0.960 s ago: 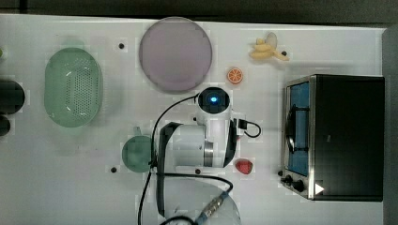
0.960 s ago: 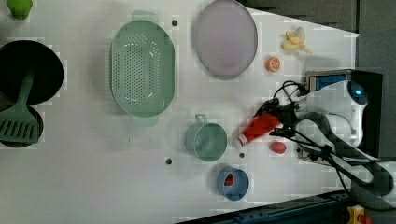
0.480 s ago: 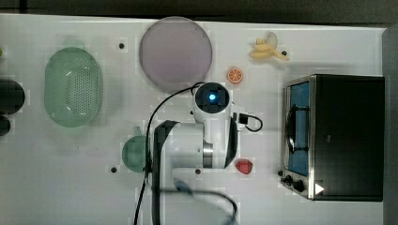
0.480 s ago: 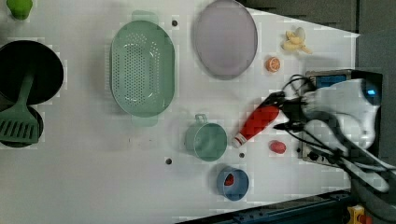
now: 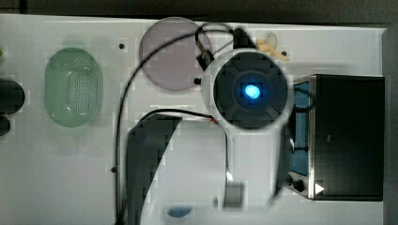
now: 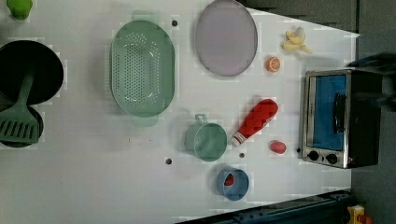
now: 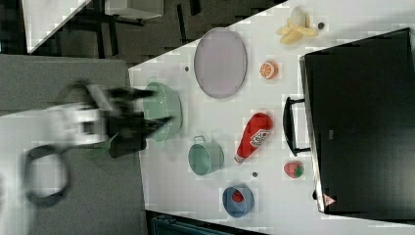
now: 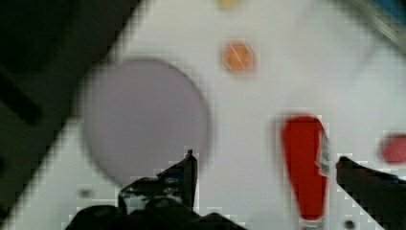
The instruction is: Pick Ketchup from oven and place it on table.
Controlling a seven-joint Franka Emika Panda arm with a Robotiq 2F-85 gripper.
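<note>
One Ketchup (image 6: 256, 121) bottle lies on its side on the table (image 6: 84, 186), clear of the one oven (image 6: 338, 119) near the table's edge; in the top view the arm's body hides it. One hand (image 8: 263, 165), fingers spread wide and holding nothing, blurred in the right view. Left view: one strawberry (image 6: 277, 147), one cup (image 6: 205, 141), two bowls.

Glossy red plastic Ketchup (image 6: 256, 121), brushed-steel-fronted oven (image 6: 327, 161), smooth white table (image 6: 84, 177)

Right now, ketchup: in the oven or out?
Out. The Ketchup lies on its side on the table, between the green cup and the shut oven.
</note>
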